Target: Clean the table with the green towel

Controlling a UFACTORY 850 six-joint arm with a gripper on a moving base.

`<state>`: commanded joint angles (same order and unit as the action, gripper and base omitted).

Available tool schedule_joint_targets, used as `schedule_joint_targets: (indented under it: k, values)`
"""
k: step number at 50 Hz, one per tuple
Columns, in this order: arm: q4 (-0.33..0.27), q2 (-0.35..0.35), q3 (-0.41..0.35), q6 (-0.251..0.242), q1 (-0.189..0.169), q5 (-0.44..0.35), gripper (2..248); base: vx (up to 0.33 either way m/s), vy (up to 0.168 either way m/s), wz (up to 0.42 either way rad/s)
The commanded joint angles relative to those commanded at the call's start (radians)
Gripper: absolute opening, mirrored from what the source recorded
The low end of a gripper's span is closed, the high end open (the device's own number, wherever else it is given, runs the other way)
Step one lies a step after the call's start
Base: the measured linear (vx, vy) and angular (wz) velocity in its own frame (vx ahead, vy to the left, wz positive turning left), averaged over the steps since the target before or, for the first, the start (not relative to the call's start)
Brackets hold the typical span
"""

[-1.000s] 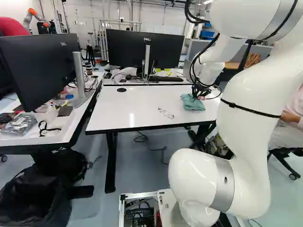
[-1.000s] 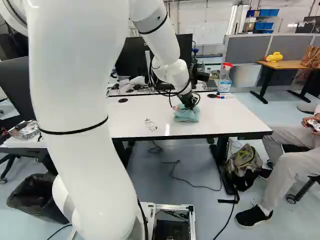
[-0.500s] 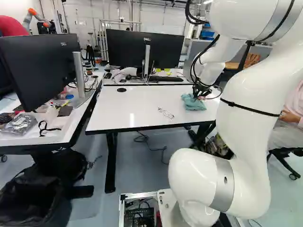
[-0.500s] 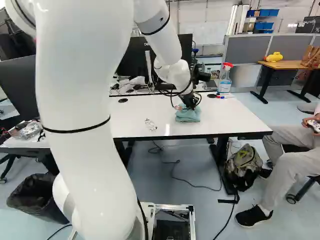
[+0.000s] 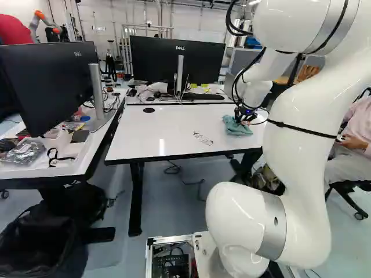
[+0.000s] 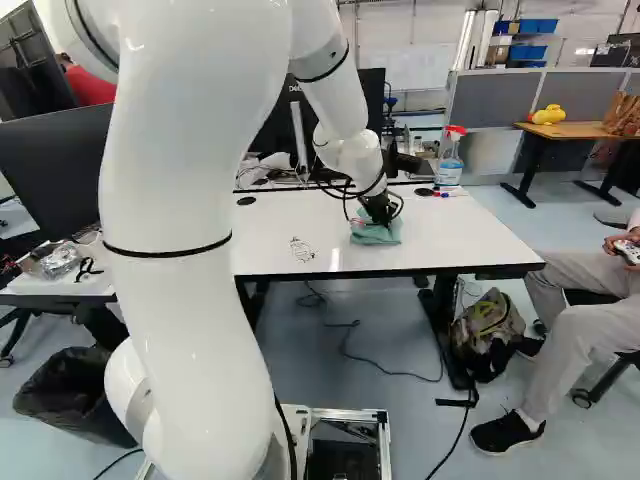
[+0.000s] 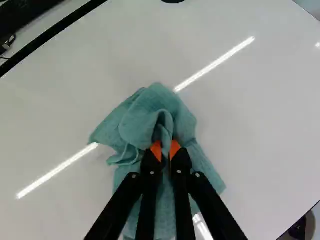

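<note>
On the right-hand part of the white table [image 5: 174, 124] in the left base view, the green towel [image 5: 236, 128] lies bunched under the gripper [image 5: 243, 117], between the far and near edges. The tabletop stretches away to its left edge, with a black scribble [image 5: 203, 138] near the towel on that side.

In the right base view, the towel sits well apart from the table's right edge. Near the far edge are a round grommet [image 6: 424, 192], markers [image 6: 441, 194] and a spray bottle [image 6: 449, 160].

In the wrist view, the gripper [image 7: 165, 148] pinches a raised fold of towel between its orange pads [image 7: 175, 147]. White surface surrounds the cloth; a black edge runs slantwise well ahead, off to one side. The towel's long axis roughly follows the fingers, its rounded end pointing ahead, with a flap spreading sideways.
</note>
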<state>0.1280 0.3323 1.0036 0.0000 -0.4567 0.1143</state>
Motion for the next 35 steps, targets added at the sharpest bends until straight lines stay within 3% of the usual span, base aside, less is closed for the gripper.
schedule_joint_targets:
  k: [15,35]
  values:
    - [0.000,0.006,0.008,0.000,-0.001,0.000,38,0.000,0.000,0.000]
    - [0.000,0.085,0.108,0.000,0.006,0.000,38,0.000,0.000,0.000]
